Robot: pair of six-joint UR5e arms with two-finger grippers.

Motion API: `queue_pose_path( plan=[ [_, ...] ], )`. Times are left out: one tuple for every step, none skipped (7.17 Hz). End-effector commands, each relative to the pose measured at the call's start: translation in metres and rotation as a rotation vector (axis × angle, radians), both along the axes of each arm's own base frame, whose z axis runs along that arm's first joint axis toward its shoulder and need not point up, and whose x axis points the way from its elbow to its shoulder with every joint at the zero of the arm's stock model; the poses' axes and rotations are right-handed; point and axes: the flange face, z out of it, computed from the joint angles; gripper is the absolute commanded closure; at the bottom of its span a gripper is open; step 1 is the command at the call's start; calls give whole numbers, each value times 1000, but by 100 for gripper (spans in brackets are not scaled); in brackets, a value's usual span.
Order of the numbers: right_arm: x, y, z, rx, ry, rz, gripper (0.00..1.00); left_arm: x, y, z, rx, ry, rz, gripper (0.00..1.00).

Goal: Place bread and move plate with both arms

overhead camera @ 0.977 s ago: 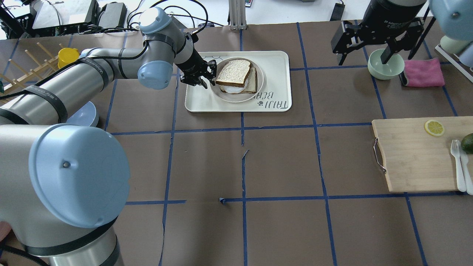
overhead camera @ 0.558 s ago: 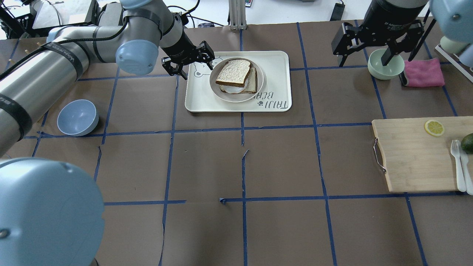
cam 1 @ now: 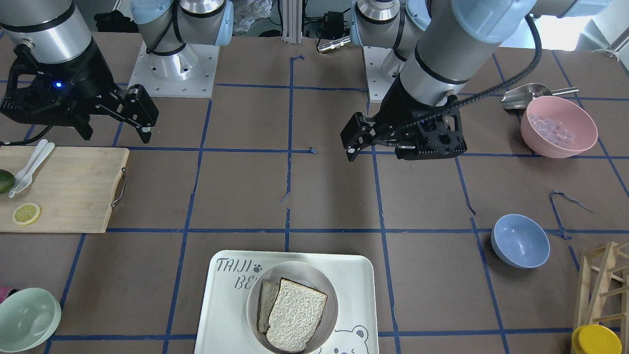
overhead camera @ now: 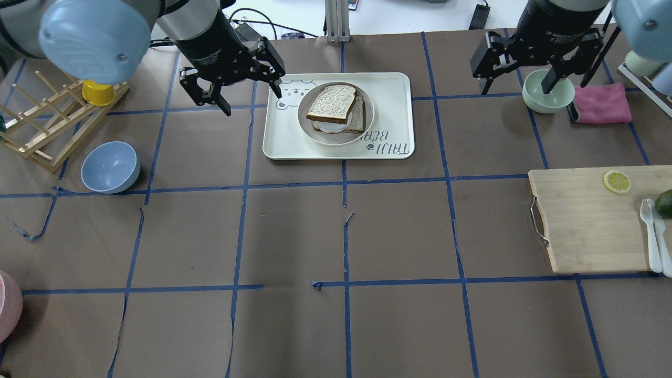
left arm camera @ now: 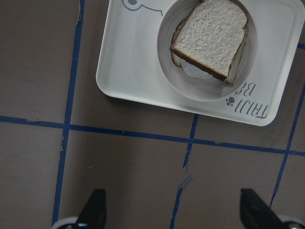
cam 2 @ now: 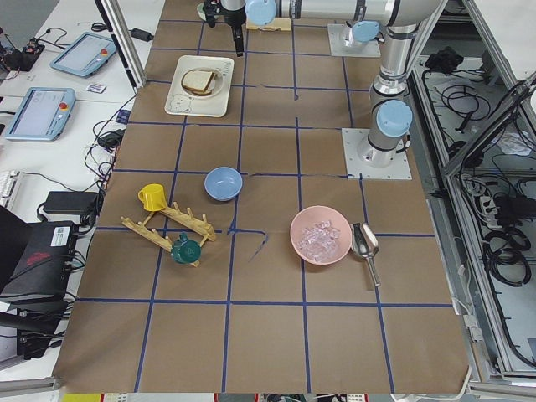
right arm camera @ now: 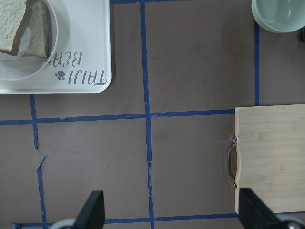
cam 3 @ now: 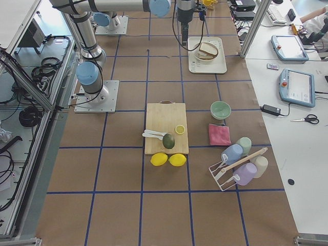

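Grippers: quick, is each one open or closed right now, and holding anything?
Left gripper: open, holding nothing.
Right gripper: open, holding nothing.

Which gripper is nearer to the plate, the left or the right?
Left. The left gripper hangs raised just off the tray's left edge, near the plate; the right gripper hangs much farther off to the plate's right.

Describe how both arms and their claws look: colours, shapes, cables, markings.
Both arms, left arm and right arm, are silver-grey tubes with light-blue joint caps. The left claw and right claw are black, two-fingered. A black ribbed cable runs to the left wrist; the right claw bears white lettering and a blue light.
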Motion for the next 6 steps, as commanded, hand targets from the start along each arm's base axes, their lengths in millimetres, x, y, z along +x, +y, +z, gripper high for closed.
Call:
queue_pose_path(
  plan=[
    [0,0,0,0,0,0,0,21,50,21,51,-107,-110,0],
    [0,0,0,0,0,0,0,29,51,22,21,-139,-203,0],
    [0,1,0,1,0,0,0,32,54,24,11,-165,-208,0],
    [0,0,-2,7,0,0,0,32,49,25,-43,-183,-199,0],
    [0,1,-1,7,0,0,0,33,47,20,-65,-184,-187,0],
    [0,0,-1,6,0,0,0,33,45,19,-87,-185,-185,0]
  ],
)
